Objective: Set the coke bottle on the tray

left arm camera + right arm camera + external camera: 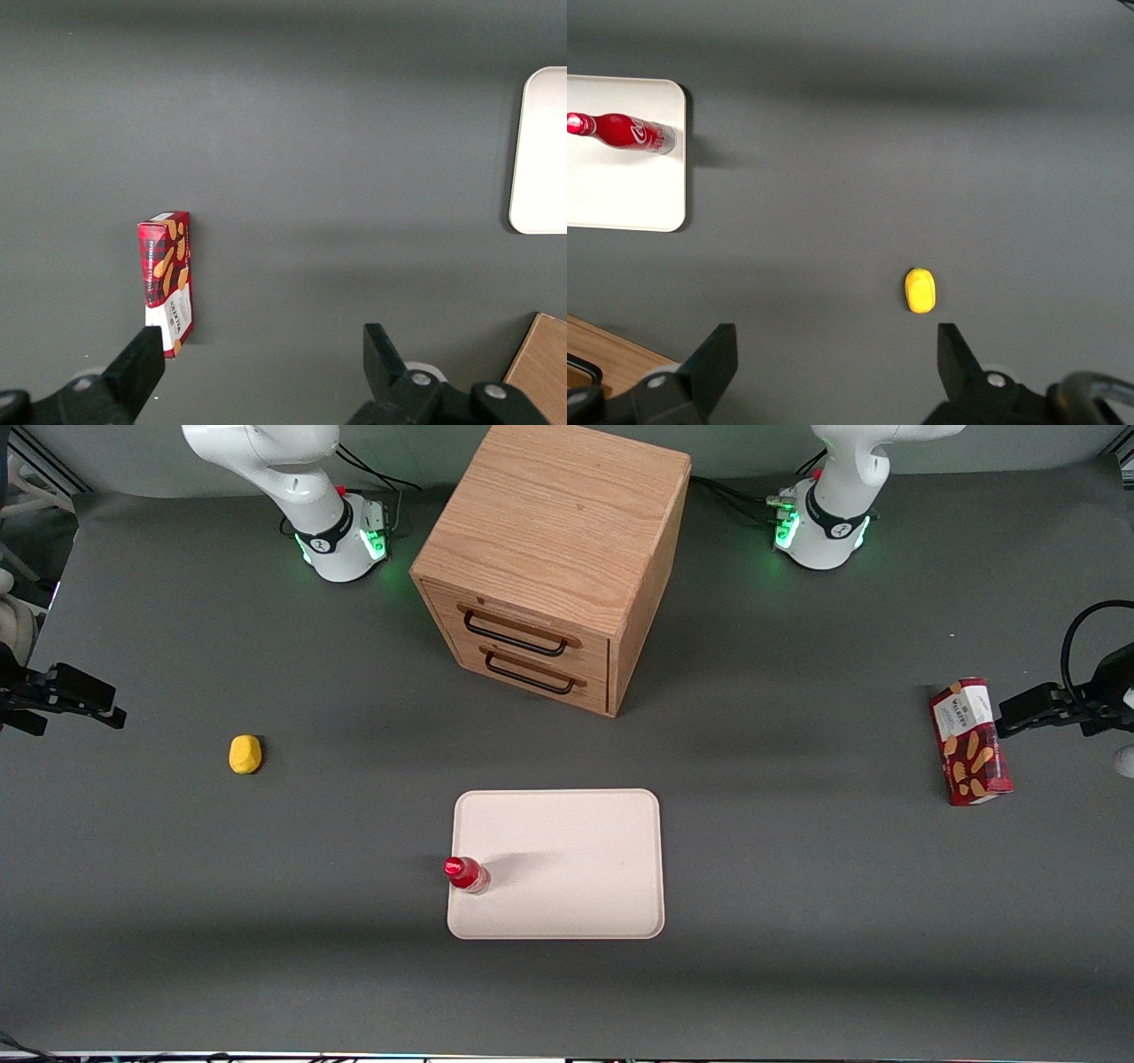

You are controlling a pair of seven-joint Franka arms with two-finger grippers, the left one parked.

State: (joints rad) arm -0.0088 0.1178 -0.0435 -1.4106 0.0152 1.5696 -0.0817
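Note:
The coke bottle [465,874] is small, glossy red with white script and a red cap. It stands upright on the pale cream-pink tray [567,850], at the tray's rim toward the working arm's end and close to its near corner. The right wrist view also shows the bottle [625,133] on the tray [620,195]. My right gripper [80,700] is far off at the working arm's end of the table, raised above the mat. In the right wrist view the gripper [835,350] is open and empty, well apart from the bottle.
A yellow lump [245,754] lies on the grey mat between my gripper and the tray, and also shows in the right wrist view [920,290]. A wooden two-drawer box [549,558] stands farther from the front camera than the tray. A red biscuit box [970,741] lies toward the parked arm's end.

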